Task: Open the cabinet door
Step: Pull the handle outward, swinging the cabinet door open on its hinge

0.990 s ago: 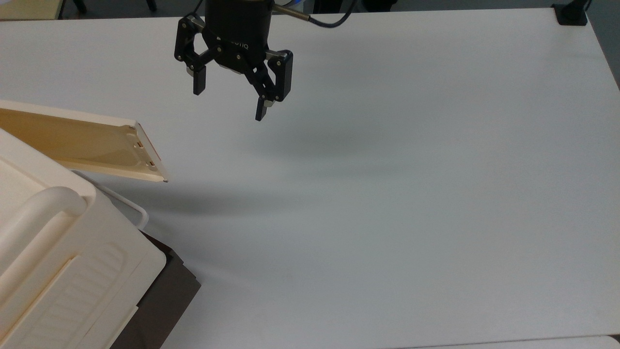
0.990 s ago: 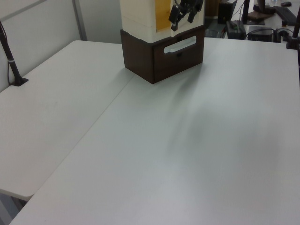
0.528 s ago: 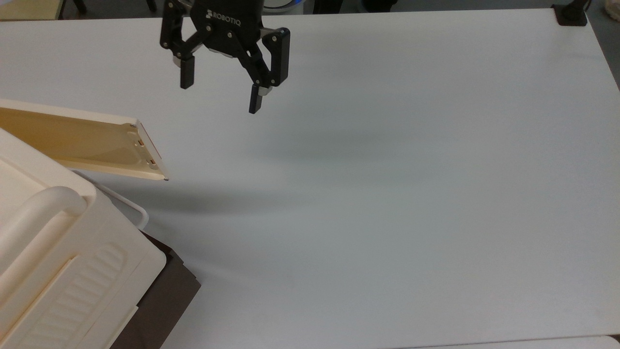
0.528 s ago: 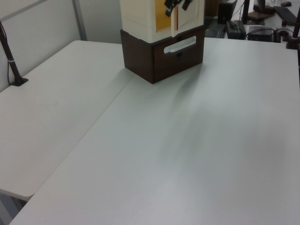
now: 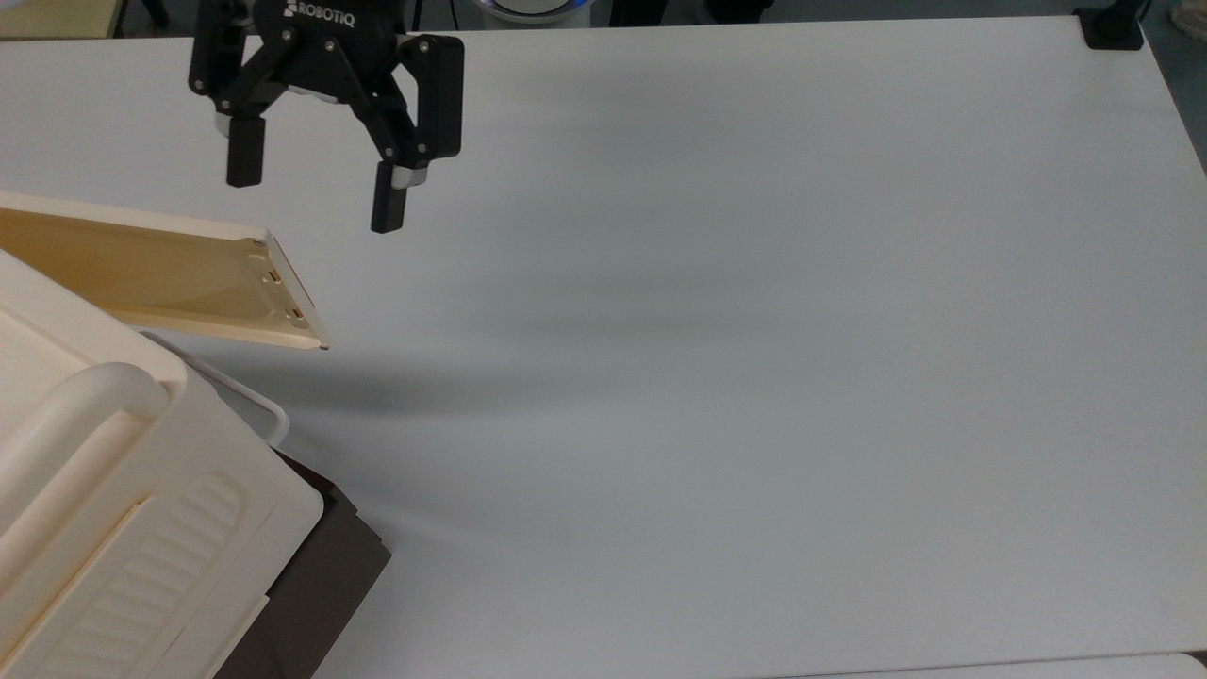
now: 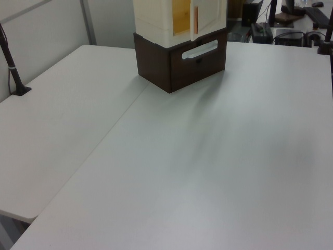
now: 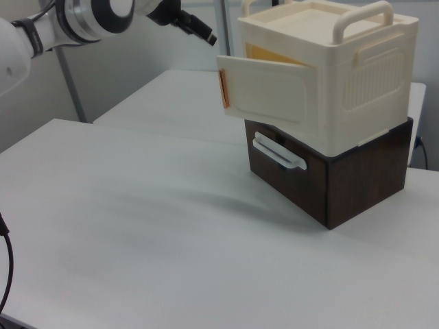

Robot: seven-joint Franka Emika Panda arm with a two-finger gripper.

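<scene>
Top view: tool (image 5: pixel 313 193) has shifted toward top view's left along far counter (image 5: pixel 754 377) edge since a second ago; fingers spread wide, released, grasping nothing. Cabinet door (image 5: pixel 160 283) swung out, unchanged, apart from tool, at counter's left edge in top view. Judgement: door open, arm retreating, task looks done. Writing: "ROBOTIQ" on tool body.

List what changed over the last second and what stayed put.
The open gripper slid toward the top view's left, empty, ending just above the cabinet door's free edge without touching it. It also left the left view's frame. The door stayed swung open; cabinet and table unchanged.
</scene>
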